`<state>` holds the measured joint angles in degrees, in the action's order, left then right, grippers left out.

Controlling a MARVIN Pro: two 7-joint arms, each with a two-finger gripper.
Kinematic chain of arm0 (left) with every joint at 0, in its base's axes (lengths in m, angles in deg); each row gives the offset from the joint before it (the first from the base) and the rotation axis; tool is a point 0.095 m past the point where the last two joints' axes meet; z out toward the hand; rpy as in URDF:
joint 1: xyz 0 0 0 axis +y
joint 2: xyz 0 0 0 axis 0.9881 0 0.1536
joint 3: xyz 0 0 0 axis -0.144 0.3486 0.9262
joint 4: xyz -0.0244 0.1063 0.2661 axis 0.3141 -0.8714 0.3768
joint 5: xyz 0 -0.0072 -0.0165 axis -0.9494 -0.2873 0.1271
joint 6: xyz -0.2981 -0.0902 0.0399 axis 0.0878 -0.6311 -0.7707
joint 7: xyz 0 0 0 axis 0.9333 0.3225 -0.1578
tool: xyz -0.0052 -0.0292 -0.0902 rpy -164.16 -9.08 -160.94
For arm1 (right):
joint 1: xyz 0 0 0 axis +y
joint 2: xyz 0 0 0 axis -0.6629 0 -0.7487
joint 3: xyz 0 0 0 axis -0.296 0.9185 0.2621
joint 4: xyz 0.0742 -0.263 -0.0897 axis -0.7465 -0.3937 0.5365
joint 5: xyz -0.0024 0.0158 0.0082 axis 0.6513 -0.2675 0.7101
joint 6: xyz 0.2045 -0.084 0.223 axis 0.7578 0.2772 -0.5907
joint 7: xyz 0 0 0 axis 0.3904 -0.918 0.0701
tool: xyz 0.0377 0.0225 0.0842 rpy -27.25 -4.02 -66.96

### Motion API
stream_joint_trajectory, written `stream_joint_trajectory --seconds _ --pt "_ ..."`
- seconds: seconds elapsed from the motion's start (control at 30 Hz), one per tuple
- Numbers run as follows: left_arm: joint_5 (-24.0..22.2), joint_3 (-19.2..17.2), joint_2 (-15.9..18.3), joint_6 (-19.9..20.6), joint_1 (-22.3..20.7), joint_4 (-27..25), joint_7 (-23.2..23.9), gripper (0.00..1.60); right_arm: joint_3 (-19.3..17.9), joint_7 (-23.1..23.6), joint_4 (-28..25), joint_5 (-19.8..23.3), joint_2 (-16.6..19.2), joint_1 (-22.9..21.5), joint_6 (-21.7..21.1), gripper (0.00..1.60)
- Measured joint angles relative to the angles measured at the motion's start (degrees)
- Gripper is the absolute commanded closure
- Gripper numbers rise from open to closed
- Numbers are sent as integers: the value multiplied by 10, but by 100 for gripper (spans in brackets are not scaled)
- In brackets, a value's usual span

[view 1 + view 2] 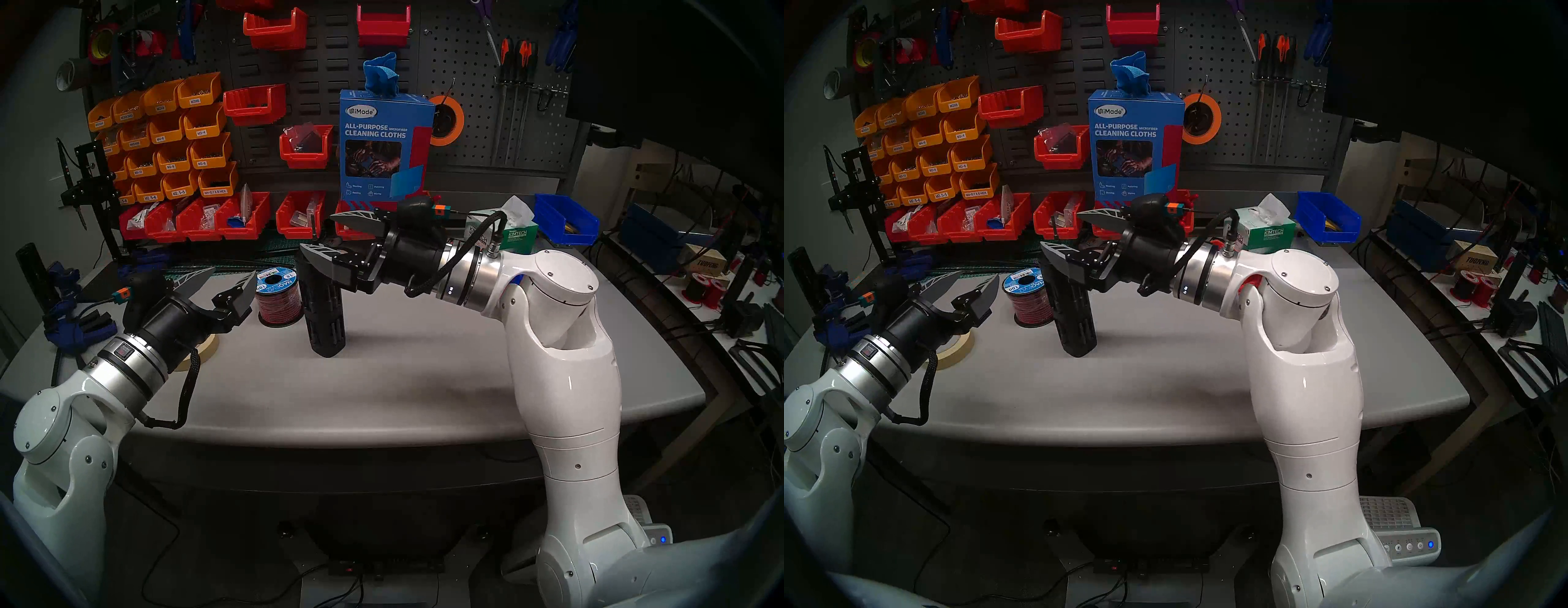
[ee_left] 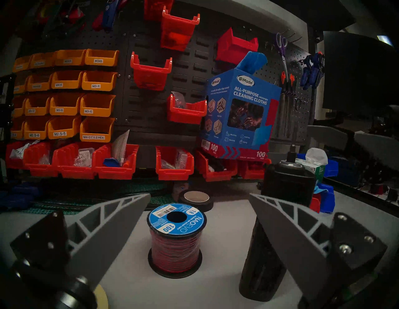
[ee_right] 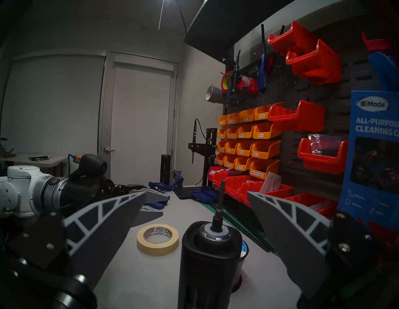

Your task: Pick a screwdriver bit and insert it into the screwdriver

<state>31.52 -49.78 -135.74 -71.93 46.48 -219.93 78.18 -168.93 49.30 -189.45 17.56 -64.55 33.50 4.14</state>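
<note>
As I read the bench from left to right, I log these items.

Left gripper (image 1: 231, 282): fingers spread apart, nothing between them, hovering over a roll of masking tape (image 1: 208, 354) at the table's (image 1: 424, 382) left side.

Wire spool (image 1: 278, 301): red wire, blue label on top, standing just left of the screwdriver.

Screwdriver (image 1: 324, 316): thick matte-black cylinder with slotted recesses down its sides, standing on end near the table's middle. Its long axis runs close to vertical, leaning slightly in the head views. The silver-ringed socket (image 3: 214, 234) faces up.

Screwdriver bit (image 3: 220, 199): thin dark rod seated in that socket, pointing straight up along the same axis.

Right gripper (image 1: 318, 233): fingers wide apart, empty, pointing leftward at the height of the screwdriver's top. From my right wrist view the screwdriver sits between the fingers, touching neither.

Blue box of cleaning cloths (image 1: 384, 144): against the pegboard behind.
</note>
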Motion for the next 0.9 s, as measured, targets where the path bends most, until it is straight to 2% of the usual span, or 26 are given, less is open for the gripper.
stream_joint_trajectory --seconds 0.3,0.63,0.9 --pt "78 37 -15 -30 9 1 -45 0 -51 -27 -61 0 0 52 -5 0" --pt "179 82 -40 -104 29 3 -77 0 -94 -80 -112 -13 -15 116 -2 0" --pt "250 121 -73 -171 65 4 -91 0 -103 -114 -118 -28 -27 151 8 0"
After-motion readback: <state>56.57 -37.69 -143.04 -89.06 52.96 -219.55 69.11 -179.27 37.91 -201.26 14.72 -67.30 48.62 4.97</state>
